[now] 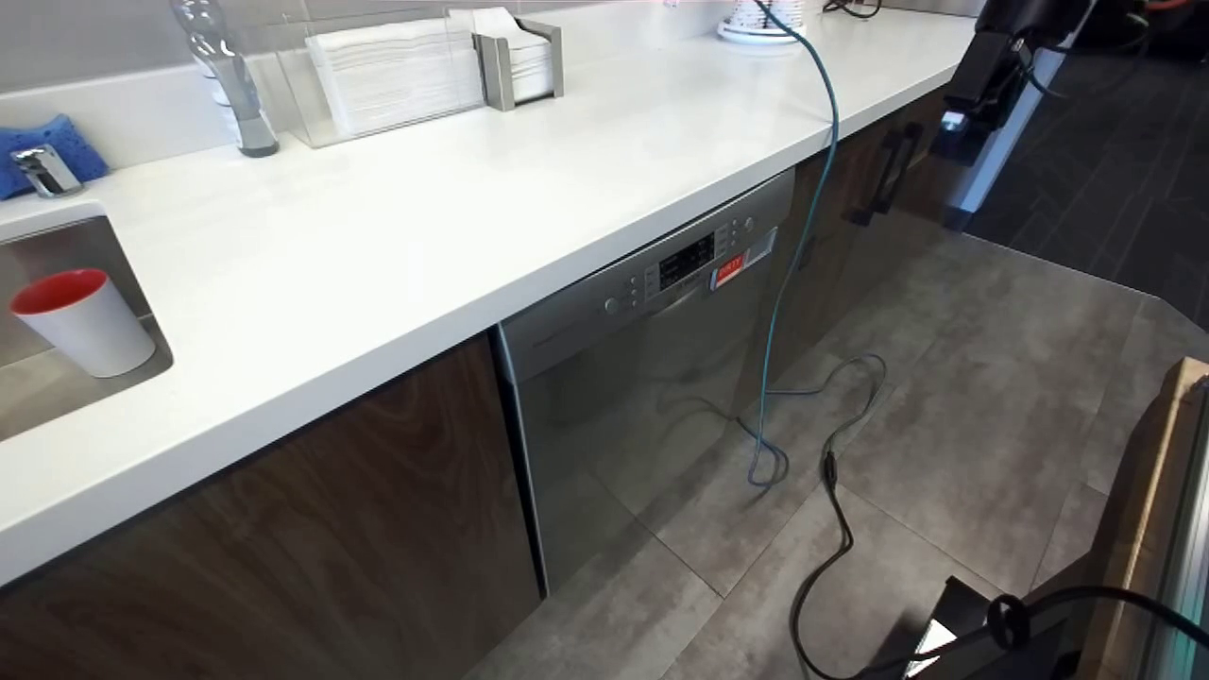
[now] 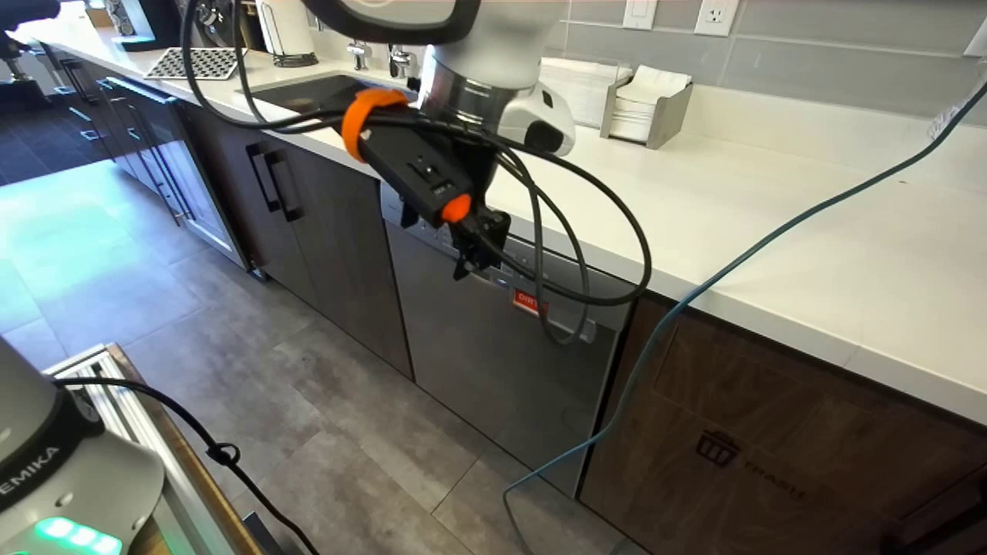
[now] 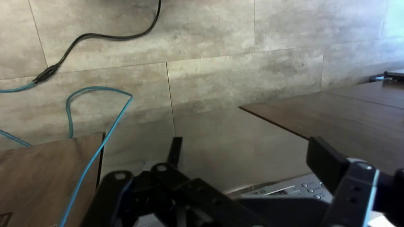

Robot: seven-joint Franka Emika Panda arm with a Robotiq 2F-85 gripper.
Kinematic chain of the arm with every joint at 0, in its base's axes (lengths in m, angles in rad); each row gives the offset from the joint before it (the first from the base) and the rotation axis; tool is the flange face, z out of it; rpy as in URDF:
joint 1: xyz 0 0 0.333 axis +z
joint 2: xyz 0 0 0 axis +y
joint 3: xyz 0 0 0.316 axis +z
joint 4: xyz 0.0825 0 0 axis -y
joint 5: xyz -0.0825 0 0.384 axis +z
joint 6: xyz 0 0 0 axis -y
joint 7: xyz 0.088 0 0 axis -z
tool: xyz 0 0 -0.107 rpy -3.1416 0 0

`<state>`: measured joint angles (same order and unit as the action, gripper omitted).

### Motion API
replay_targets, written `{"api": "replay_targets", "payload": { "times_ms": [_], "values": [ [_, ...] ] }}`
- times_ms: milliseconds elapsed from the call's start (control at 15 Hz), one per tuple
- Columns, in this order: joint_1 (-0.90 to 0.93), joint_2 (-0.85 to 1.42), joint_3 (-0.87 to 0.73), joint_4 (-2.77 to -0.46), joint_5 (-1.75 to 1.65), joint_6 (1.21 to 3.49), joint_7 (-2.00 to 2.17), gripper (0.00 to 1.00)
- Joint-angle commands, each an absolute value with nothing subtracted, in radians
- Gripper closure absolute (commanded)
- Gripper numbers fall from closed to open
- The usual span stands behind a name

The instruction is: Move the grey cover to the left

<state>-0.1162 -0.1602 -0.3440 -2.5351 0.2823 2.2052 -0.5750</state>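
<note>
The grey cover [image 1: 761,247] is a small flat piece on the right end of a sign on the dishwasher front. Beside it the red "DIRTY" part [image 1: 728,271] is uncovered. The sign [image 2: 527,301] also shows in an exterior view, where the cover [image 2: 588,330] is partly behind a hanging cable. In the wrist view the sign is hidden; only part of the control panel [image 3: 284,189] shows beyond the jaws. My gripper [image 3: 247,154] is open and empty, its fingers wide apart. In an exterior view the gripper [image 2: 436,245] hangs in front of the dishwasher's upper part, left of the sign.
The white counter [image 1: 472,227] overhangs the dishwasher [image 1: 623,434]. A blue cable [image 2: 740,262] runs from the counter side to the floor. Black cables [image 2: 617,208] loop from my arm past the sign. A napkin holder [image 1: 518,66] and a sink with a cup [image 1: 85,321] are nearby.
</note>
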Motion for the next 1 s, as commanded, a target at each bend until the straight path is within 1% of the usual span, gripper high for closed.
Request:
{"api": "replay_targets", "payload": {
  "times_ms": [0, 733, 933],
  "values": [
    [-0.143, -0.118, -0.348, -2.522, 0.392, 2.270, -0.668, 0.00],
    [-0.179, -0.112, -0.336, -2.529, 0.392, 2.260, -0.678, 0.00],
    [-0.155, -0.047, -0.321, -2.529, 0.463, 2.323, -0.745, 0.00]
  ]
}}
